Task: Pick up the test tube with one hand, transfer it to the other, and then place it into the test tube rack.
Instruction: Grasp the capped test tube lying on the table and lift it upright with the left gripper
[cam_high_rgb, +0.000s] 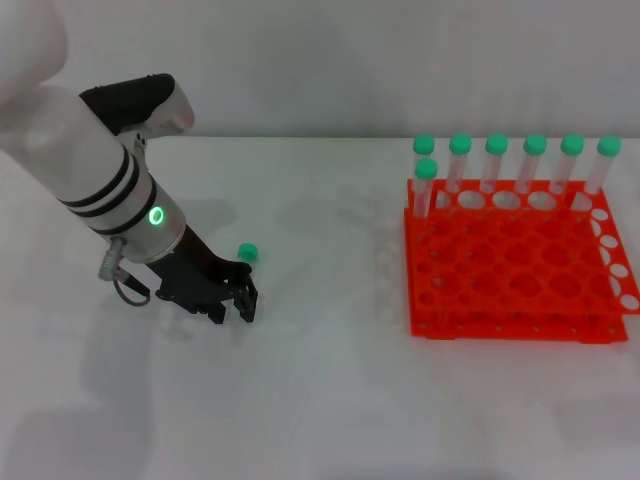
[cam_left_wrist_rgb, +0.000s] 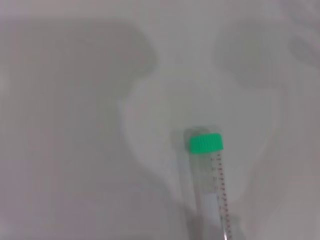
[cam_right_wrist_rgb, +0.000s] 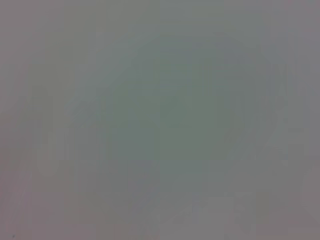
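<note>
The test tube (cam_left_wrist_rgb: 212, 185) lies on the white table, its green cap (cam_high_rgb: 248, 252) just beyond my left gripper (cam_high_rgb: 233, 306). That gripper is low over the table at the left, on the silver-white arm with the green ring. Its two black fingers (cam_high_rgb: 248, 304) stand apart, and the tube's clear body runs in under them. In the left wrist view the tube's cap (cam_left_wrist_rgb: 205, 143) points away and its body runs off the frame edge. The orange-red test tube rack (cam_high_rgb: 520, 300) stands at the right. My right gripper is out of view, and the right wrist view shows only a blank grey surface.
Several green-capped tubes (cam_high_rgb: 496, 160) stand upright in the rack's back rows. Bare white table (cam_high_rgb: 330, 330) lies between my left gripper and the rack. A pale wall rises behind the table's far edge.
</note>
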